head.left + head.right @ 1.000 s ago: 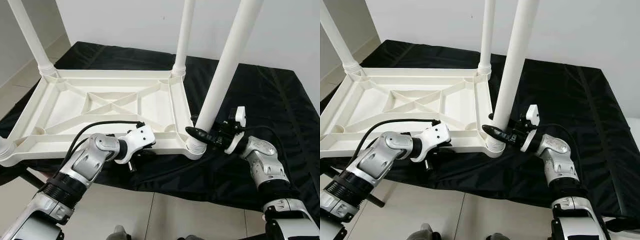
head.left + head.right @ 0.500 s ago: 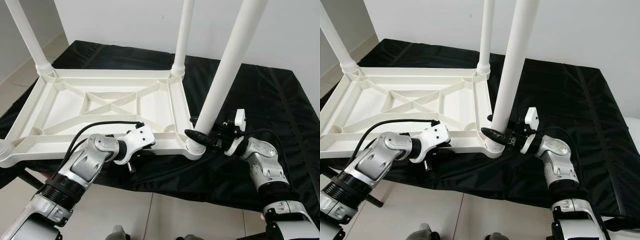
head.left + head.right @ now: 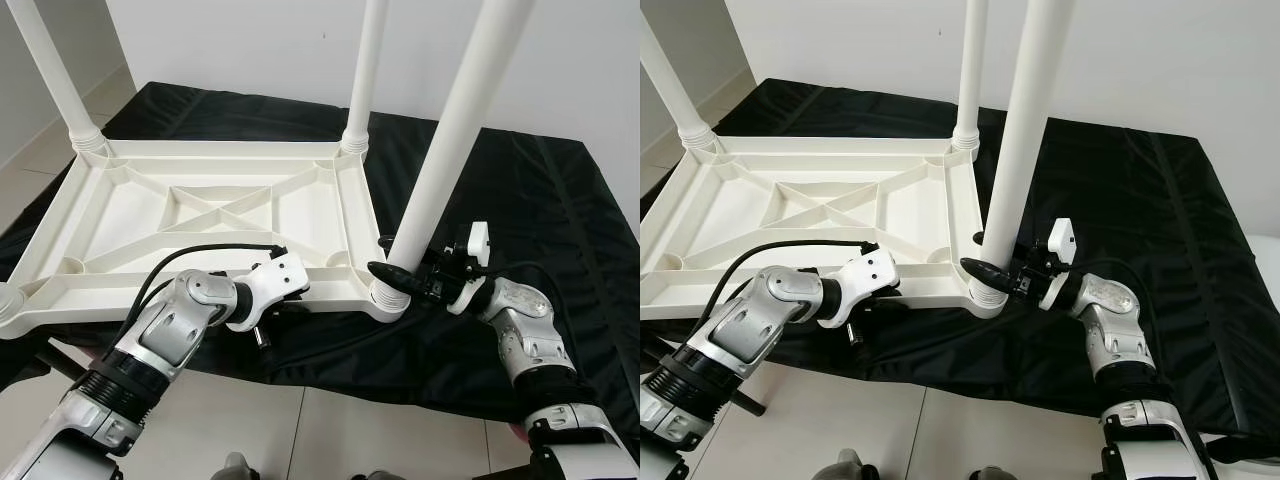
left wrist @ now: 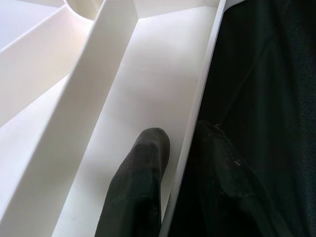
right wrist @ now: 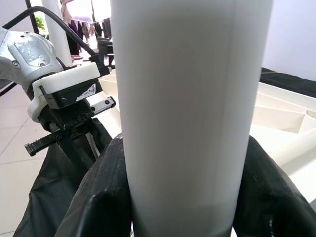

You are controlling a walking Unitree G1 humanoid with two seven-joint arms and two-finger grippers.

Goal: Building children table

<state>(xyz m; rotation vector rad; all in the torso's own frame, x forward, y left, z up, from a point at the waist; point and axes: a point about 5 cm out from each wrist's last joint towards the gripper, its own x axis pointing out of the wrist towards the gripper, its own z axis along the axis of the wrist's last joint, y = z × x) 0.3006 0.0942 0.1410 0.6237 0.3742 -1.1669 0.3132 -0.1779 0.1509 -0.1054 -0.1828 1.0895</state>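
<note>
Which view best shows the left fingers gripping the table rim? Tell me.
Left wrist view: one of the fingers lies inside the white table rim, the other outside against the black cloth. In the eye views the left gripper is mostly hidden under its wrist.

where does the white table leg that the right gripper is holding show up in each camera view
Left eye view: tall white plastic table leg, right of centre.
Right eye view: centre.
Left wrist view: not in it.
Right wrist view: centre, between the right gripper fingers.
Shared landmark: upturned white plastic tabletop.
</note>
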